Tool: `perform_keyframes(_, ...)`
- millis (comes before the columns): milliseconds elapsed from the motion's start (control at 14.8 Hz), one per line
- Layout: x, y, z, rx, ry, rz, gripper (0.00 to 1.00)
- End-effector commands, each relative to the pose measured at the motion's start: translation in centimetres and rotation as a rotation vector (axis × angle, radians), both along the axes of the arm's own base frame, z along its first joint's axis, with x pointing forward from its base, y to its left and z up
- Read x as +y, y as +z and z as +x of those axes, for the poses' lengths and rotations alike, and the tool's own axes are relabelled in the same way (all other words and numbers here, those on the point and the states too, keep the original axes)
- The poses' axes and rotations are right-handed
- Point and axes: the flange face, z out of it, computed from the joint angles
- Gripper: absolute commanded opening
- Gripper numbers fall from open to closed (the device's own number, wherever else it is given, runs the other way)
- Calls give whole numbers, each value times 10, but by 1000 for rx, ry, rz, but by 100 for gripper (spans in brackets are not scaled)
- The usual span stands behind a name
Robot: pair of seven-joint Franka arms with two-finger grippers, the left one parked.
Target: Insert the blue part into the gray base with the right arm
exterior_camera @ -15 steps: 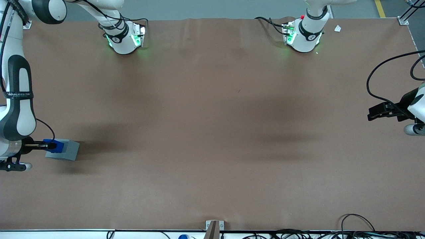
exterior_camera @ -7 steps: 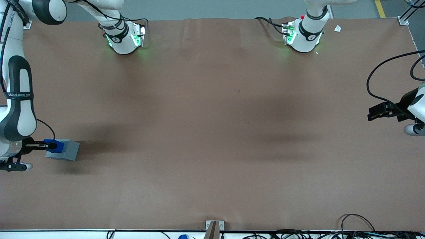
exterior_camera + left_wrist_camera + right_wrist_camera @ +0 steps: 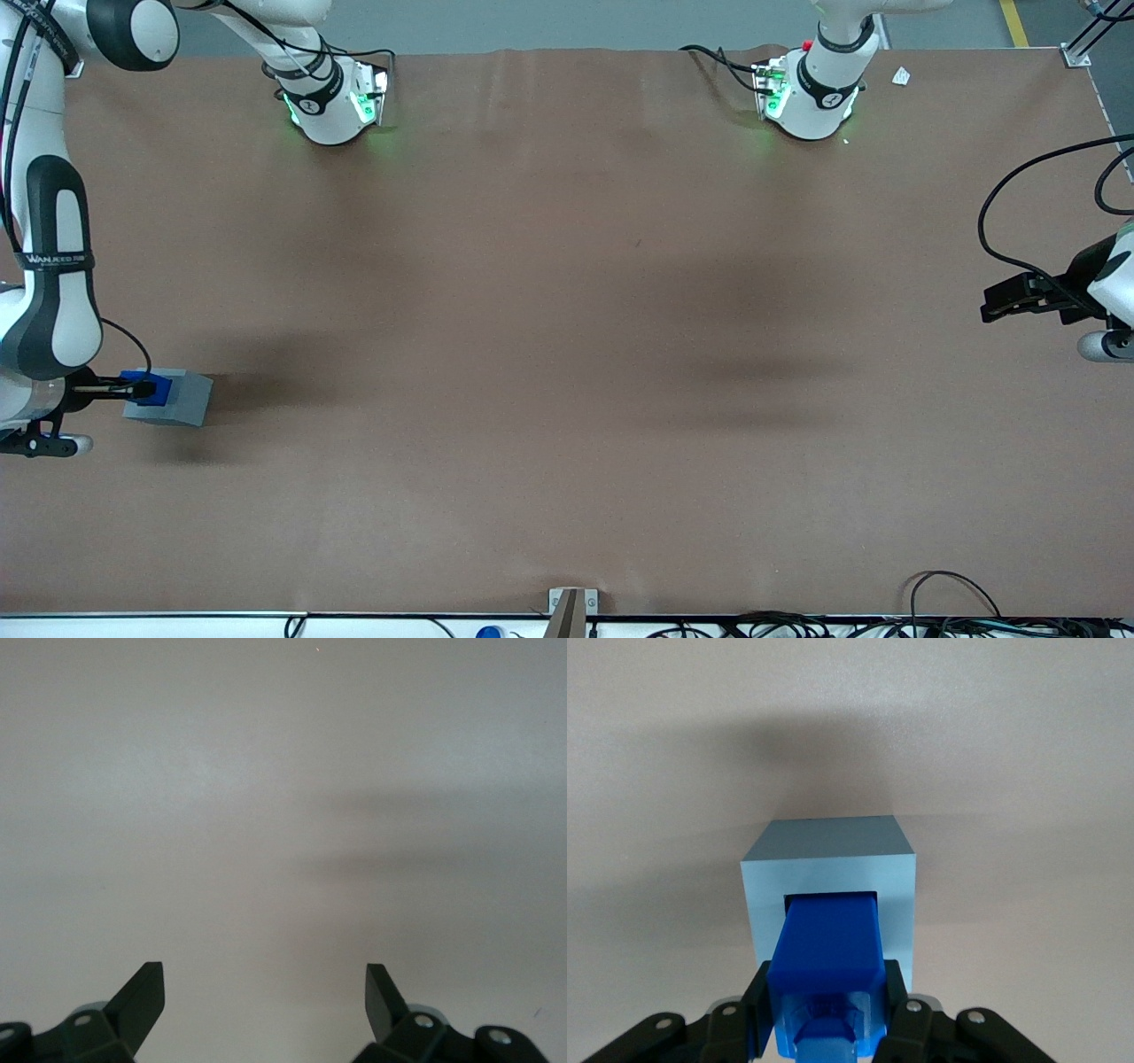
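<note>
The gray base (image 3: 182, 398) stands on the brown table at the working arm's end. The blue part (image 3: 151, 388) sits at the base's top, held by my right gripper (image 3: 133, 388), which is shut on it. In the right wrist view the blue part (image 3: 828, 952) reaches into the square recess of the gray base (image 3: 828, 873), its lower end in the opening. The black fingers (image 3: 760, 992) press against both sides of the blue part's upper end. The white right arm (image 3: 49, 292) stands over the base.
The brown table mat (image 3: 567, 354) stretches wide toward the parked arm's end. Both arm bases (image 3: 332, 97) stand along the table edge farthest from the front camera. Cables (image 3: 974, 611) lie at the table edge nearest the camera.
The right arm has lowered a little. The blue part has gone down deeper into the gray base's recess, so less blue shows above the base.
</note>
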Motion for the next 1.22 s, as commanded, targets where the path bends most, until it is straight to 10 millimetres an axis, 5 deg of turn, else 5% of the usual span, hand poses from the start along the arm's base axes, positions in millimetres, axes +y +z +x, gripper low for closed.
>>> perform_keyframes(0, -3, -2, 2, 5, 6, -6, 23)
perform_keyframes(68, 0, -2, 3, 6, 12, -10, 53)
perform_keyframes(135, -1, -1, 3, 5, 12, -8, 99)
perform_keyframes(473, 10, 7, 3, 36, 24, -4, 100)
perform_keyframes(675, 19, 42, 9, 62, 40, -6, 100)
perform_keyframes(878, 57, 101, 19, 84, 104, -63, 100)
perform_keyframes(1013, 63, 137, 18, 32, 116, -63, 100)
perform_keyframes(1148, 72, 198, 9, -59, 132, -52, 100)
